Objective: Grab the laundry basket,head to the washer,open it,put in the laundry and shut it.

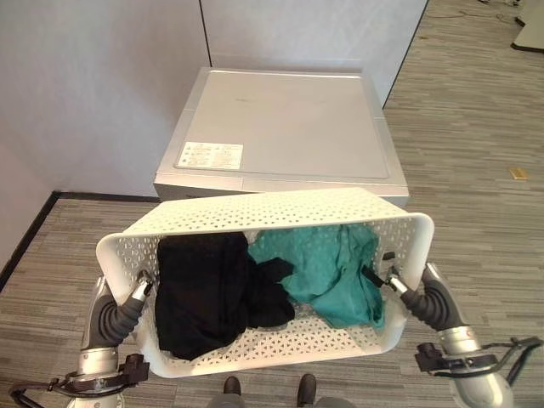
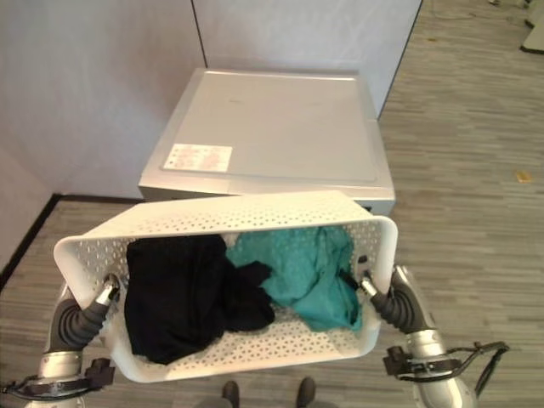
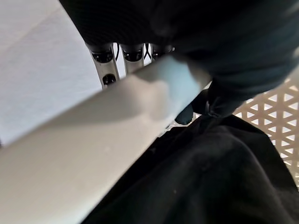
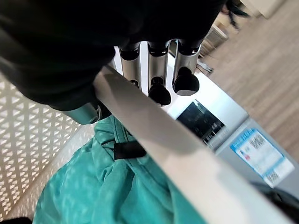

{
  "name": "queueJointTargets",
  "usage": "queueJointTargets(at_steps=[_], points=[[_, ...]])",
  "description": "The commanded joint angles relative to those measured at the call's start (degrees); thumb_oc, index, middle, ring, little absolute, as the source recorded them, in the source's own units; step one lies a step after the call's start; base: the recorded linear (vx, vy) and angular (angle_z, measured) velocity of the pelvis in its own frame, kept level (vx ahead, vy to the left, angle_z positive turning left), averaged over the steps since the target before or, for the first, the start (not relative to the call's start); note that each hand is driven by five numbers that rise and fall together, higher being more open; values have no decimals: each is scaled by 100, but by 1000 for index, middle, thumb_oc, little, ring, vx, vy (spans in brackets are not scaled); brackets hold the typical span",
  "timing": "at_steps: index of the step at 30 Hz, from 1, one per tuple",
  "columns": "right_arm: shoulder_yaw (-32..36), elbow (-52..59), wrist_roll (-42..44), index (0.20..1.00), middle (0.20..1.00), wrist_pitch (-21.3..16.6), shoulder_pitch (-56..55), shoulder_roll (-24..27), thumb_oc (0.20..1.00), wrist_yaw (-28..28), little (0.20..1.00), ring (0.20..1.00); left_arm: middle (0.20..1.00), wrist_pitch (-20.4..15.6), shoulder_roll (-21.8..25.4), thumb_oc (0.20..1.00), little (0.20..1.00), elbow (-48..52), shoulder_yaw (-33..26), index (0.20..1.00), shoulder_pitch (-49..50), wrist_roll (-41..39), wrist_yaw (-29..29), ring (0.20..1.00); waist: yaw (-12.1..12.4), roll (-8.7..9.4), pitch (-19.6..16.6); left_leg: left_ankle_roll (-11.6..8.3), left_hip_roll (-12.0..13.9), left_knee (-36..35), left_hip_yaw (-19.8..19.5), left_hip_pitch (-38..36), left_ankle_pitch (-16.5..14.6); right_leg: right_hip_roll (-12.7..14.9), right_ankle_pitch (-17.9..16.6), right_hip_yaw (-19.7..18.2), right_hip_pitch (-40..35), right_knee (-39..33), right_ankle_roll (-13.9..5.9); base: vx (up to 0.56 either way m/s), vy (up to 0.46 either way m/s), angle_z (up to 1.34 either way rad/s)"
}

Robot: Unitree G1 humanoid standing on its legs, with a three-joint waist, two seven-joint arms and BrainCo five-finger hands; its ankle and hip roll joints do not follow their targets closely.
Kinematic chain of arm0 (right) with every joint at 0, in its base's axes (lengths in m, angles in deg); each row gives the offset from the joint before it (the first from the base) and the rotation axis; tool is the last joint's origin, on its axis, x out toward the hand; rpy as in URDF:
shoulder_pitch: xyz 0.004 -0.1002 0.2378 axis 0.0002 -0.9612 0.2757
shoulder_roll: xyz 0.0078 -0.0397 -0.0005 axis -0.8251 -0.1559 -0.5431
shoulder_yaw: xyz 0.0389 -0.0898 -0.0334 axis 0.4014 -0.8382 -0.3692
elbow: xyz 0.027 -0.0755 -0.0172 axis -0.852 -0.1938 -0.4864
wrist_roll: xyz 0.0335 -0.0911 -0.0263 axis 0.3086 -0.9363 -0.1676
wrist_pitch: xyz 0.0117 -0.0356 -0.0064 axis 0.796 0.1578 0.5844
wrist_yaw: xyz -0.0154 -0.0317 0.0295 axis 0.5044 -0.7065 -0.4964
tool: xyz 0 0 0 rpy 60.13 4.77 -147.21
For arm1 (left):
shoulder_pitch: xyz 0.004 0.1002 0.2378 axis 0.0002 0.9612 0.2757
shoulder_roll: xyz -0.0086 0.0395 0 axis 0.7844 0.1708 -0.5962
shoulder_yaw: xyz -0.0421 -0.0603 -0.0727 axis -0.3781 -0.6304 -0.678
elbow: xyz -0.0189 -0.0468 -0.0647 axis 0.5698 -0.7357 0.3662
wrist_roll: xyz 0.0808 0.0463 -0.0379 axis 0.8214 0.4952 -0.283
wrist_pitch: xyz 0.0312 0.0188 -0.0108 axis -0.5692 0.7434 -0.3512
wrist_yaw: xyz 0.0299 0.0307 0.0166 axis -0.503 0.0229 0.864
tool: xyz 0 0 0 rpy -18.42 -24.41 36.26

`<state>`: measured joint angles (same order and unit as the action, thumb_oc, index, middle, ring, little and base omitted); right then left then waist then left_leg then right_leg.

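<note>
Left hand [image 1: 138,291] and right hand [image 1: 397,283] each curl round a rim of the white perforated plastic laundry basket [image 1: 280,206], black garment [image 1: 204,293] and teal garment [image 1: 331,268] inside, silver-grey washer [image 1: 280,127] just beyond.

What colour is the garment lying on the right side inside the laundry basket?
Teal green garment, beside a black one; it shows best in the left eye view.

I see grey wood-grain floor [image 1: 476,187] carrying the silver washer [image 1: 280,127], which stands against the far white wall. To the far right, a small tan scrap [image 1: 518,173] lies on the planks.
</note>
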<state>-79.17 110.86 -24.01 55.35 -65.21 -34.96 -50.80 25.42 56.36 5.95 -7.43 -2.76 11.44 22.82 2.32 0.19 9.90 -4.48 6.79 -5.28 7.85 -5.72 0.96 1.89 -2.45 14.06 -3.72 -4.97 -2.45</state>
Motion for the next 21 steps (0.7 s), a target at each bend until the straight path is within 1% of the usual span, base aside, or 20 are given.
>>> queueJointTargets(at_steps=[1, 3, 5, 7, 10, 11, 12, 14, 15, 16, 17, 18, 19, 21], points=[[1776, -381, -120, 200, 200, 250, -66, 208, 200, 379, 200, 200, 200, 183, 179, 200, 200, -218, -2250, 200, -76, -415, 1013, 200, 6, 160, -364, 66, 191, 40, 14, -26, -337, 574, 44, -85, 318, 107, -521, 29, 12, -11], [2012, -428, -184, 200, 200, 357, 314, 380, 200, 363, 200, 200, 200, 311, 350, 200, 200, -436, -2312, 200, -329, -503, 822, 200, 24, 154, -464, 71, 192, 36, 9, -55, -362, 585, 54, -99, 287, 107, -518, 31, 3, -9], [1922, -702, -121, 200, 200, 438, 728, 599, 200, 343, 200, 200, 200, 372, 620, 200, 200, -659, -2167, 200, -665, -576, 628, 200, 49, 142, -544, 71, 186, 34, 0, -91, -377, 588, 66, -102, 245, 111, -511, 0, 0, 0], [1655, -1094, 99, 200, 200, 527, 1264, 797, 200, 313, 200, 200, 200, 467, 1035, 200, 200, -1019, -1919, 200, -1225, -576, 452, 200, 63, 116, -594, 66, 178, 33, -2, -125, -391, 596, 78, -84, 203, 112, -511, 16, -1, 1], [1155, -1704, 627, 200, 200, 705, 2228, 1203, 200, 170, 200, 200, 200, 646, 1879, 200, 200, -1720, -1580, 200, -2372, -561, 394, 200, 92, 108, -627, 40, 182, 32, -38, -197, -407, 594, 105, -48, 99, 105, -512, 27, -4, 1], [1154, -1723, 629, 200, 200, 699, 2252, 1207, 200, 175, 200, 200, 200, 640, 1889, 200, 200, -1743, -1574, 200, -2399, -561, 401, 200, 93, 113, -611, 41, 178, 32, -40, -194, -399, 597, 98, -48, 101, 103, -510, 44, -3, 0], [949, -1915, 871, 200, 200, 769, 2616, 1387, 200, 89, 200, 200, 200, 765, 2275, 200, 200, -1983, -1373, 200, -2893, -572, 238, 200, 91, 94, -703, 33, 168, 28, -40, -230, -398, 601, 101, -44, 65, 105, -516, 48, -5, 2], [691, -2266, 1051, 200, 200, 861, 3131, 1581, 200, 74, 200, 200, 200, 823, 2579, 200, 200, -2283, -1048, 200, -3561, -821, 100, 200, 115, 87, -717, 21, 171, 28, -61, -253, -393, 607, 113, -8, 27, 103, -522, 58, -8, 1], [536, -2466, 1132, 200, 200, 895, 3422, 1700, 200, 68, 200, 200, 200, 849, 2723, 200, 200, -2503, -790, 200, -3976, -978, 71, 200, 121, 85, -717, 17, 174, 28, -75, -268, -390, 605, 127, 9, 1, 107, -522, 29, -5, 6], [537, -2487, 1135, 200, 200, 888, 3441, 1705, 200, 74, 200, 200, 200, 841, 2733, 200, 200, -2530, -772, 200, -4010, -980, 77, 200, 125, 85, -703, 16, 174, 28, -78, -269, -389, 605, 128, 12, -1, 108, -522, 40, -7, 18], [242, -2767, 1346, 200, 200, 961, 3791, 1728, 200, 30, 200, 200, 200, 925, 2933, 200, 200, -2898, -232, 200, -4784, -1048, -13, 200, 96, 65, -734, 11, 181, 28, -102, -282, -388, 603, 153, 29, -21, 130, -526, 31, 2, 21], [86, -2908, 1487, 200, 200, 1016, 3984, 1768, 200, 22, 200, 200, 200, 968, 2976, 200, 200, -3029, 35, 200, -5083, -1131, -49, 200, 81, 56, -765, 8, 180, 28, -105, -293, -378, 607, 162, 35, -36, 143, -527, 41, 2, 16], [-97, -3228, 1653, 200, 200, 1036, 4273, 1850, 200, 63, 200, 200, 200, 990, 3065, 200, 200, -3384, 479, 200, -5656, -1216, -31, 200, 80, 51, -756, 2, 176, 28, -122, -297, -376, 608, 179, 54, -44, 153, -529, 50, 1, 7], [-702, -4097, 1728, 200, 200, 1132, 5321, 2392, 200, 239, 200, 200, 200, 1086, 3218, 200, 200, -4098, 1476, 200, -6948, -1346, 64, 200, 89, 36, -795, -17, 186, 28, -155, -343, -393, 582, 210, 70, -95, 170, -541, 29, -7, 4]])
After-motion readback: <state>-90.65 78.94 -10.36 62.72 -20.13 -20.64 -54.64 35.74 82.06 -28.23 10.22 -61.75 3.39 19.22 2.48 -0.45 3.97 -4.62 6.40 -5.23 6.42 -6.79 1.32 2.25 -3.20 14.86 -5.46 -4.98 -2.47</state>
